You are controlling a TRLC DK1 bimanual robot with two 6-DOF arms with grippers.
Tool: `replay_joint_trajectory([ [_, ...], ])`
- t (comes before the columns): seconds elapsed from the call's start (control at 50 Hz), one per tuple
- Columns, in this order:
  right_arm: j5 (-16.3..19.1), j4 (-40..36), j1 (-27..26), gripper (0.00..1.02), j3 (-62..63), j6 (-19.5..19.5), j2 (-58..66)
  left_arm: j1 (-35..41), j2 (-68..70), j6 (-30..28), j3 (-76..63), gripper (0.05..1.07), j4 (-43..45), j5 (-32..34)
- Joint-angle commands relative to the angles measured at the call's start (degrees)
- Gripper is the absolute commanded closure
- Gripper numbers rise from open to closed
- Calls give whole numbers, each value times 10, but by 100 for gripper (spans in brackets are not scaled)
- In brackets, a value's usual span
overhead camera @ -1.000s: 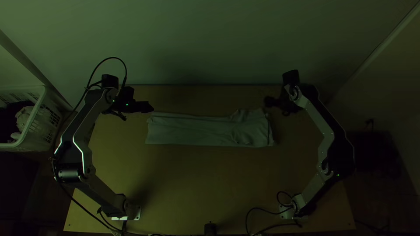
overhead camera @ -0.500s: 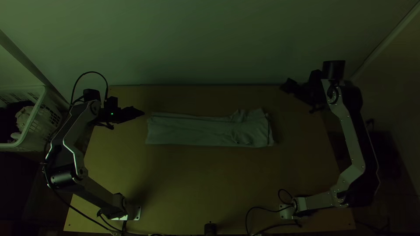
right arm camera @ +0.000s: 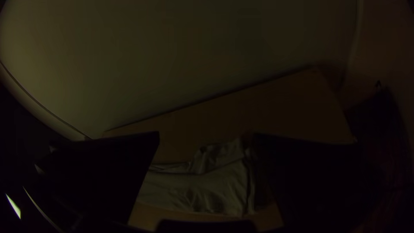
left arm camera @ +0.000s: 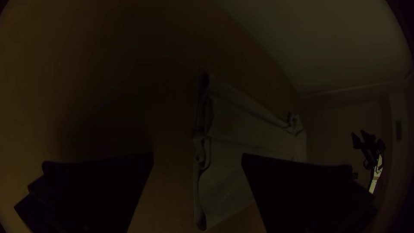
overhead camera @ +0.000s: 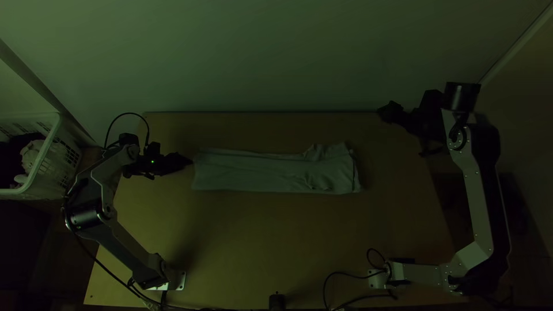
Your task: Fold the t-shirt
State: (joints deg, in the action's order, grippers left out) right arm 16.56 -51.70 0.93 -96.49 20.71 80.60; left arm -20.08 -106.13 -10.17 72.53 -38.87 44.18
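The light grey t-shirt [overhead camera: 259,171] lies as a long, narrow folded strip across the upper middle of the table, somewhat rumpled at its right end. My left gripper [overhead camera: 189,161] is at the strip's left end in the top view; in the left wrist view the same gripper [left arm camera: 197,156] stands open, with the layered end of the shirt [left arm camera: 246,142] beyond its fingers. My right gripper [overhead camera: 385,112] is up and to the right of the shirt, over the table's far right corner. In the right wrist view this gripper [right arm camera: 206,134] is open, the shirt's rumpled end [right arm camera: 215,181] visible between its fingers.
A white basket [overhead camera: 43,167] holding cloth stands left of the table [overhead camera: 259,247]. A pale wall [overhead camera: 259,57] rises behind the far edge. Cables [overhead camera: 328,288] run along the near edge beside a small black object [overhead camera: 277,302].
Both arms have moved outward from the shirt, the right one mostly upward. The left gripper has also come down the picture, drawing back and then slightly right again. The shirt lies unchanged.
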Motion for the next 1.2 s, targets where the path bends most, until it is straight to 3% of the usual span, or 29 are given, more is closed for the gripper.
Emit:
replay_joint_trajectory([
  [0.0,4,-6,-4,4,-12,-6,-18,10,-24,-14,-15,10,5,9],
  [0.26,-1,-8,4,4,-11,-1,-21,64,-36,-8,-26,10,8,6],
  [0.48,-6,-9,18,4,2,3,-31,126,-31,48,-35,10,44,-3],
  [0.74,-11,-8,32,4,33,4,-55,195,-20,125,-46,10,116,-89],
  [0.86,-11,-8,36,4,46,5,-65,230,-22,131,-49,11,116,-137],
  [0.94,-12,-9,37,4,53,7,-69,246,-19,139,-52,28,117,-183],
  [1.12,-11,-7,38,4,69,7,-80,243,22,152,-81,104,187,-217],
  [1.18,-12,-5,37,4,79,7,-85,236,32,152,-84,104,191,-224],
])
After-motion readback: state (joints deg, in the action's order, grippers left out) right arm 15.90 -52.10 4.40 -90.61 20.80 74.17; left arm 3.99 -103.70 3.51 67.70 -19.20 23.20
